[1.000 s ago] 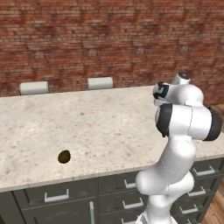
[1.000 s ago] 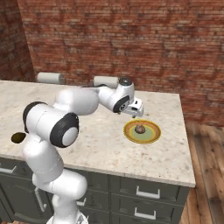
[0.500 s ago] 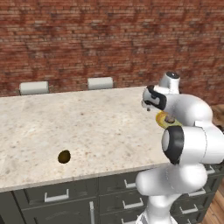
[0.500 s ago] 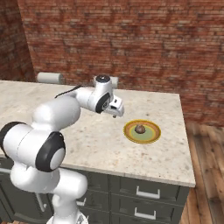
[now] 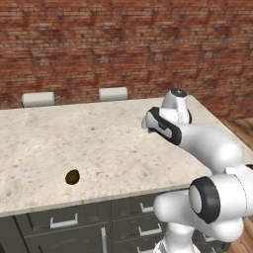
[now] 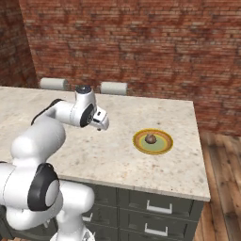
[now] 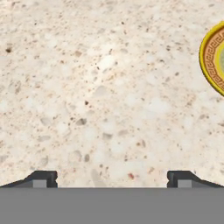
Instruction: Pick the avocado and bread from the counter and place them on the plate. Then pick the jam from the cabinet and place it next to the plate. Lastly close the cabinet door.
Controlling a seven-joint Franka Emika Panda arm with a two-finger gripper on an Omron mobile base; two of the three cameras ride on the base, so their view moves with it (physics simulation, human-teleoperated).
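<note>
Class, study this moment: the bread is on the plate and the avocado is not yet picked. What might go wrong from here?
1. The avocado lies near the counter's front edge; a clumsy grasp might roll this egg-shaped fruit off.
2. The bread sits mid-plate; adding the avocado may knock it.
3. The open gripper hangs far from the avocado, so a long reach follows.

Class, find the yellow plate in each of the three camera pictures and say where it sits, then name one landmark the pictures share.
Left base view: no plate to point to; the white arm stands in front of that end of the counter.
Right base view: the plate lies right of centre, the bread on it.
Hand view: its rim cuts the upper right edge.
Shared landmark: the speckled beige counter.
</note>
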